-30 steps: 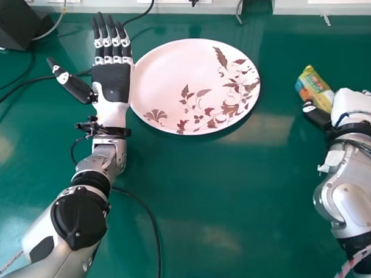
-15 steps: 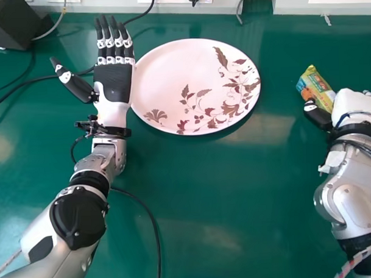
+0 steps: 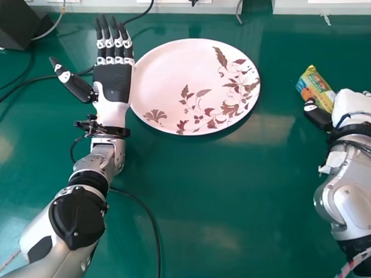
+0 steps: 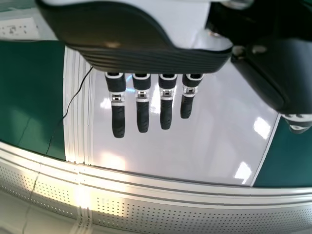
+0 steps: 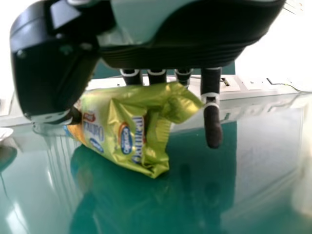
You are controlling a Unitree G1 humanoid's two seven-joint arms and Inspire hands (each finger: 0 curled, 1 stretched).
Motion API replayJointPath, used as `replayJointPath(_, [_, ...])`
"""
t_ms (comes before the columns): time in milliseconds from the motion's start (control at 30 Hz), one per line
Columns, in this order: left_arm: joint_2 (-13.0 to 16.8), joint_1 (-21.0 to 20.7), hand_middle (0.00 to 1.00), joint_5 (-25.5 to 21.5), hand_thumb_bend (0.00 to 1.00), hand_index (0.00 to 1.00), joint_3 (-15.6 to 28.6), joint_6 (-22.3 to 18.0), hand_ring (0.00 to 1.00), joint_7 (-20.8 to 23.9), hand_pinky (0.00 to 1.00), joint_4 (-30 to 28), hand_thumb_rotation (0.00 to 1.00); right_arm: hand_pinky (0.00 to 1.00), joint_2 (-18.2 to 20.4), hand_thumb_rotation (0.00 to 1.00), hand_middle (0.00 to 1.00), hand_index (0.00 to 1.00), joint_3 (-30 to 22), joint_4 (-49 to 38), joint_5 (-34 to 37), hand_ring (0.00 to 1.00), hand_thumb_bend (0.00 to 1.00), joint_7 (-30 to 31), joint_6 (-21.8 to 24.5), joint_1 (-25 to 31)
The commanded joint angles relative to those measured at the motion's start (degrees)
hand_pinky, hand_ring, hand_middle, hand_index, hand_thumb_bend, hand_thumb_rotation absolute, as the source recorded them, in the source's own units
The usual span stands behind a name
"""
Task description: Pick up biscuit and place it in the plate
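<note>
A: Where's the biscuit?
B: Shiny yellow-green foil packet with a crimped end [image 5: 139, 134], in the right hand [image 3: 358, 102], poking out past the thumb.
A: Grip?
B: Thumb one side, curled fingers behind, partly closed round it. An outer finger hangs nearly straight, off the foil. Can't tell if the low corner touches the glossy green table [image 3: 193, 193].
A: Handling?
B: Light, I'd guess. Slick, floppy wrapper, brittle inside. Squeeze hard and it crumbles; too soft and the foil slides.
A: Best hold?
B: Mid-body, across the flat faces. Not the crimp, it'll fold and let the packet swing.
A: Target?
B: White round plate with brown leaf print [image 3: 171, 84], well left of the right hand. Black-and-white left hand [image 3: 113, 83] is beside it, fingers straight, empty.
</note>
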Motion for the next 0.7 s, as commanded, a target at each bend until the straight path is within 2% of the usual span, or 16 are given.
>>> replayJointPath(0, [0.5,0.6,0.89,0.5,1.00,0.95,-0.6,-0.2,0.83,-0.8,0.72,0.1,0.17,0.27,1.0,0.00,0.48,0.49,0.1,-0.4,0.3,0.42,0.50,0.7,0.4,1.5])
replayJointPath(233, [0.5,0.6,0.90,0.6,1.00,0.96,-0.4,-0.1,0.82,-0.2,0.70,0.3,0.18,0.27,1.3,0.00,0.48,0.49,-0.2,-2.3,-0.8,0.42,0.50,1.2,0.2,1.9])
replayJointPath(667, [0.6,0.5,0.93,0.7,1.00,0.97,-0.4,0.1,0.84,-0.4,0.73,0.3,0.17,0.27,2.2,0.00,0.48,0.49,-1.3,-7.4,-3.0,0.42,0.50,2.6,-0.5,2.9])
